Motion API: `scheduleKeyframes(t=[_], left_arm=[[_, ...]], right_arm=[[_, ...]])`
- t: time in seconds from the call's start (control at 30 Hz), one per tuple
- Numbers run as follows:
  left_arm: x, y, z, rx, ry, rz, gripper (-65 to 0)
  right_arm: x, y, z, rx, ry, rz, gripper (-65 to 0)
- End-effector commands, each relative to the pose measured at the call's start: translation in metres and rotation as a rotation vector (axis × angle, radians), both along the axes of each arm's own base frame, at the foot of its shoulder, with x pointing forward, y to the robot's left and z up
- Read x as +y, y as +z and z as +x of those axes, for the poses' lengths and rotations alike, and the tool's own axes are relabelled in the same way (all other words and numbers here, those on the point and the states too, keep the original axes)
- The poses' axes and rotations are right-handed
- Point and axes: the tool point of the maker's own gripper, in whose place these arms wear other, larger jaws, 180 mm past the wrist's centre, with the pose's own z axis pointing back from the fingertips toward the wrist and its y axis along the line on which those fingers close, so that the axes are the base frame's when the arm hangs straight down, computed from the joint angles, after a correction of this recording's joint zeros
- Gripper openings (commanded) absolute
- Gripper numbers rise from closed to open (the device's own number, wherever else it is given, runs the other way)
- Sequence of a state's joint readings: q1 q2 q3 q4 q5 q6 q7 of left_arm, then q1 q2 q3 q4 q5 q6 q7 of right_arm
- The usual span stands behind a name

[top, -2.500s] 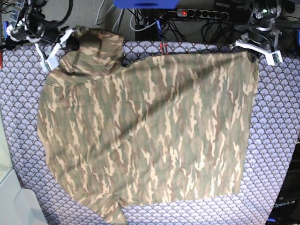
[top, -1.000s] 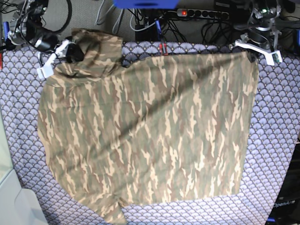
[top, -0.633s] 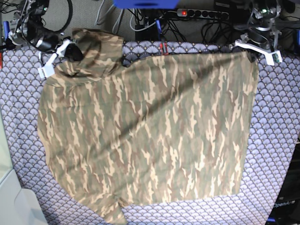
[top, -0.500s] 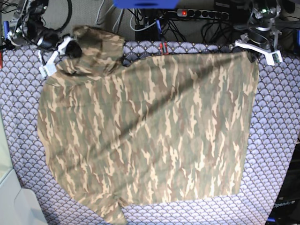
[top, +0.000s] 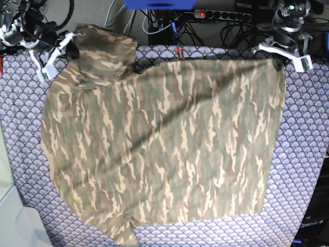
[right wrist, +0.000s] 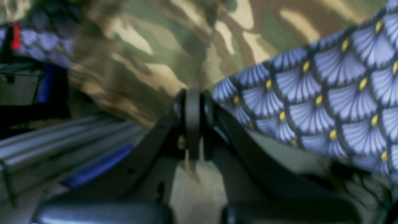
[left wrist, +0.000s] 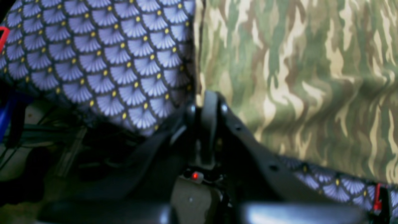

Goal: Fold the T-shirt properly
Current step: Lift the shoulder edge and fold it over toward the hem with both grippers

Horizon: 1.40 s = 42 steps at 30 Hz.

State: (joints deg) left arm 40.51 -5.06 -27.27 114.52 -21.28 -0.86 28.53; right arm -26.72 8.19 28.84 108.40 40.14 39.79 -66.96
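A: Where do we find the T-shirt (top: 164, 139)?

B: It lies spread over the purple scallop-patterned cloth (top: 303, 128) that covers the desk, reaching across from our right end effector (top: 72, 46) to our left end effector (top: 280, 62). The two sit well apart, each at a far corner of the garment.

A: What is the right end effector doing?

B: In the right wrist view its jaws are pressed together, clenched on the camouflage fabric (right wrist: 149, 46) just ahead of the tips (right wrist: 192, 102). The fabric bunches up there into a raised fold, and the patterned cloth (right wrist: 326, 93) shows just beside the tips on the other side.

A: And the left one?

B: Clenched too. In the left wrist view the jaws (left wrist: 206, 105) meet right at the T-shirt's (left wrist: 295, 71) edge, gripping the corner where camouflage meets the purple cloth (left wrist: 108, 56). From that tip the hem runs straight away, flat on the desk.

A: Any containers we should note?

B: We cannot make out any bin or box holding anything. Behind both end effectors, past the desk's far edge, we see a power strip (top: 216, 15) with a lit red switch and a tangle of cables (top: 241, 33).
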Motion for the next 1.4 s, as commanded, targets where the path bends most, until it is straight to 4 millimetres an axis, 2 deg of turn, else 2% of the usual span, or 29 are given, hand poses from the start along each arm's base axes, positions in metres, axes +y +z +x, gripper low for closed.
scheduleKeyframes(t=[0.0, 0.17, 0.27, 0.53, 0.8, 1.03, 1.1, 1.17, 1.37], left_arm=[[0.002, 0.011, 0.004, -0.036, -0.005, 0.021, -64.3], [0.004, 0.014, 0.007, -0.050, -0.002, 0.026, -64.3], [0.006, 0.021, 0.021, -0.087, -0.003, 0.031, -64.3], [0.007, 0.051, 0.068, -0.227, -0.002, 0.041, -64.3], [0.008, 0.060, 0.115, -0.210, -0.009, 0.016, -64.3], [0.018, 0.086, 0.156, -0.223, 0.008, 0.066, -64.3], [0.022, 0.088, 0.163, -0.213, 0.018, 0.081, -64.3], [0.028, 0.086, 0.170, -0.202, 0.022, 0.099, -64.3], [0.033, 0.055, 0.181, -0.133, 0.041, 0.054, -64.3]], right_arm=[[0.002, 0.010, 0.007, -0.044, 0.010, 0.016, -65.0], [-0.001, 0.016, 0.017, -0.055, 0.028, 0.005, -65.0], [-0.003, 0.021, 0.028, -0.078, 0.034, -0.004, -65.0], [-0.014, 0.048, 0.078, -0.162, 0.065, -0.066, -65.0], [-0.027, 0.078, 0.121, -0.255, 0.077, -0.116, -65.0], [-0.035, 0.083, 0.166, -0.275, 0.050, -0.052, -65.0], [-0.038, 0.087, 0.181, -0.282, 0.057, -0.044, -65.0], [-0.032, 0.094, 0.199, -0.305, 0.080, -0.030, -65.0], [-0.021, 0.112, 0.242, -0.352, 0.114, 0.019, -65.0]])
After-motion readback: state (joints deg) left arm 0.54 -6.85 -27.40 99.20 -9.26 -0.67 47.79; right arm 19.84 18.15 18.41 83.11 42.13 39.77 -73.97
